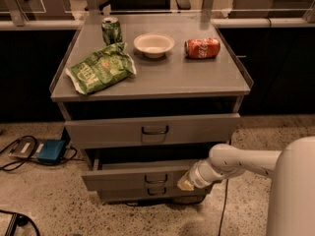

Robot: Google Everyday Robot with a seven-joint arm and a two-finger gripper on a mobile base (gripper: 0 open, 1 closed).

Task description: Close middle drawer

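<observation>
The middle drawer point(123, 179) is a low grey front with a small dark loop handle point(156, 179). It stands pulled out a short way from the grey cabinet, with a dark gap above it. My gripper point(186, 183) is at the end of the white arm point(236, 162), which reaches in from the right. It is at the right end of the middle drawer's front, touching or nearly touching it.
The taller top drawer point(152, 130) sits above and the bottom drawer front point(147, 193) below. On the cabinet top lie a green chip bag point(101, 68), a green can point(111, 30), a white bowl point(153, 44) and a red can point(202, 48). A blue box and cables point(47, 151) lie on the floor at left.
</observation>
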